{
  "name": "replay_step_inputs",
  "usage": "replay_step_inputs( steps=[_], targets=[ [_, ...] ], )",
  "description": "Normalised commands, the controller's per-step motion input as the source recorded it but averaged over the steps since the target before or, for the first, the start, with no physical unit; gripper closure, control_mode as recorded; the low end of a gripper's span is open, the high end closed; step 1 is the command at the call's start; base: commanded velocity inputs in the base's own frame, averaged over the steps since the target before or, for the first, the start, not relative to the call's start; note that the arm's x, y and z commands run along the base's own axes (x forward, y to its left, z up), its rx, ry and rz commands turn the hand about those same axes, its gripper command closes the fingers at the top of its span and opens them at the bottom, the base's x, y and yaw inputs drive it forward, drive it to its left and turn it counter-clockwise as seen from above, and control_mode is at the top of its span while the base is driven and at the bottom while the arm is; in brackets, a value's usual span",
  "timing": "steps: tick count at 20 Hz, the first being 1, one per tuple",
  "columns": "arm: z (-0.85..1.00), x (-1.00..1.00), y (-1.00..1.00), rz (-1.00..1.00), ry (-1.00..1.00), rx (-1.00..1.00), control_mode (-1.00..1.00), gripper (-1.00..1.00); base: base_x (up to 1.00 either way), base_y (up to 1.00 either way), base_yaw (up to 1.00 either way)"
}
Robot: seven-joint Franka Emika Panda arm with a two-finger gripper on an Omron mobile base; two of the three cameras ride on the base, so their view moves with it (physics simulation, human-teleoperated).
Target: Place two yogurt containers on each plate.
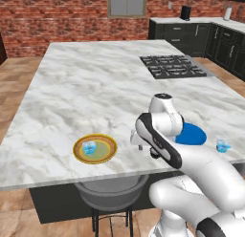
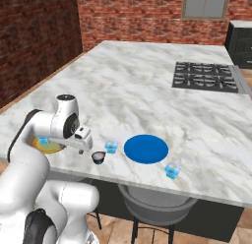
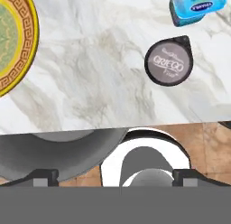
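We are holding our pincer [image 2: 86,139] released above the worktop's [image 2: 147,85] near edge, the dark yogurt cup [image 2: 98,157] sitting just beside it, ungrasped, between the two plates.

A white-grey marble island counter [image 1: 95,83] carries a black gas cooktop [image 1: 172,66] at its far right. 2 grey stools sit beneath the near edge. Red brick wall [image 1: 57,16], a window [image 1: 127,3] and dark cabinets [image 1: 191,35] stand behind.

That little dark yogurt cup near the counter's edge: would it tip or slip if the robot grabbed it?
The dark yogurt cup looks squat and wide, so it probably won't tip easily. It is tiny, so likely light and apt to slide on the smooth marble counter if nudged. Its flat lid suggests thin walls that may dent under a hard squeeze.
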Motion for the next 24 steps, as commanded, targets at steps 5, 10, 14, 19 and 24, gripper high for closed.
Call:
replay_step_inputs(
  steps=[5,10,14,19,24],
  targets=[
    [0.00,-0.08,-0.60,-0.17,0.19,0.00,-1.00,-1.00,0.00,0.00,0.00],
    [0.00,0.25,-0.30,-0.36,0.25,-0.02,-1.00,-1.00,0.00,0.00,0.00],
    [0.00,0.40,-0.04,-0.28,0.13,-0.12,-1.00,-1.00,0.00,0.00,0.00],
    [-0.06,0.20,0.00,-0.19,0.00,-0.14,-1.00,-1.00,0.00,0.00,0.00],
    [-0.15,0.06,0.00,-0.16,0.00,-0.10,-1.00,-1.00,0.00,0.00,0.00]
  ],
)
